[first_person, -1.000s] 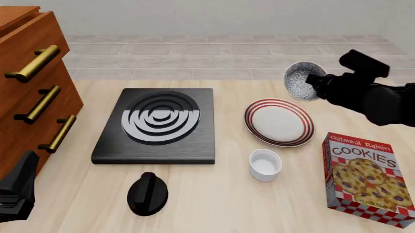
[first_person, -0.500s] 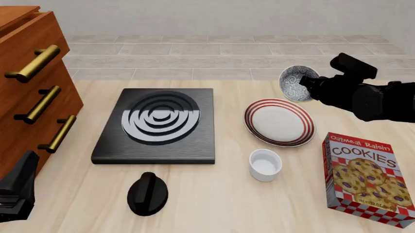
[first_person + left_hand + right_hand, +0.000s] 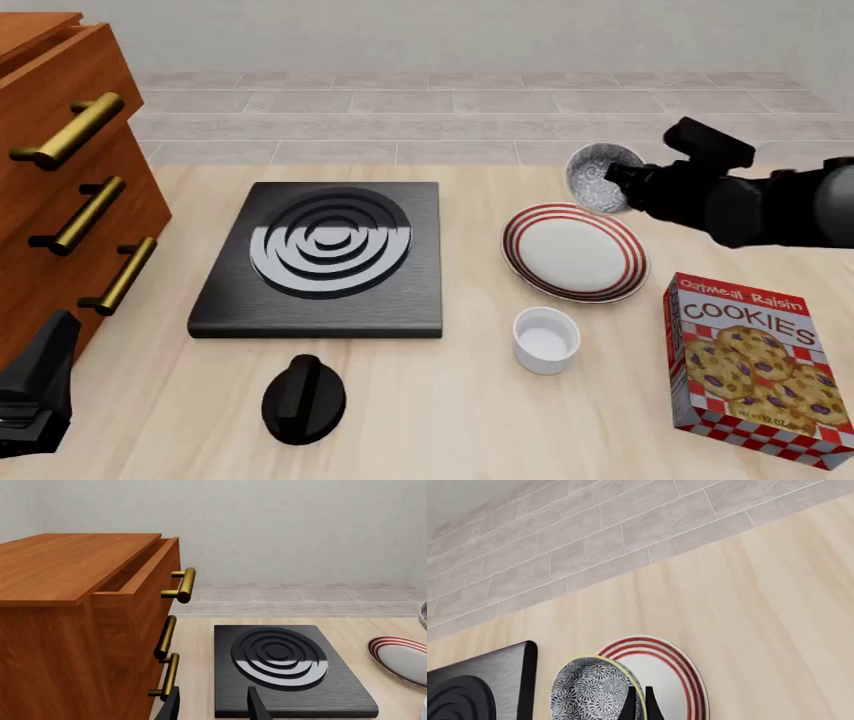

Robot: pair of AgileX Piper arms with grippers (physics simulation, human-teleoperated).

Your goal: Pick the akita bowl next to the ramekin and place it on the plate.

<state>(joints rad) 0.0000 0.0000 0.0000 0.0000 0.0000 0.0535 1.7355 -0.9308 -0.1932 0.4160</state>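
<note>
Pale wood-grain tabletop (image 3: 441, 400) against a grey tiled wall.
The right gripper (image 3: 617, 180) pinches the speckled akita bowl (image 3: 597, 178) by its rim, the red-ringed plate (image 3: 574, 252) below; the left gripper (image 3: 212, 707) stands open.

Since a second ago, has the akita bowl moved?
Yes. Held in the right gripper, the akita bowl has shifted left, closing on the far rim of the plate.

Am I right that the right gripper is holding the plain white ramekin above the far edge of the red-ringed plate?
Not the ramekin. The right gripper holds the akita bowl there, above the plate; the ramekin sits on the table, as the front view shows.
</note>
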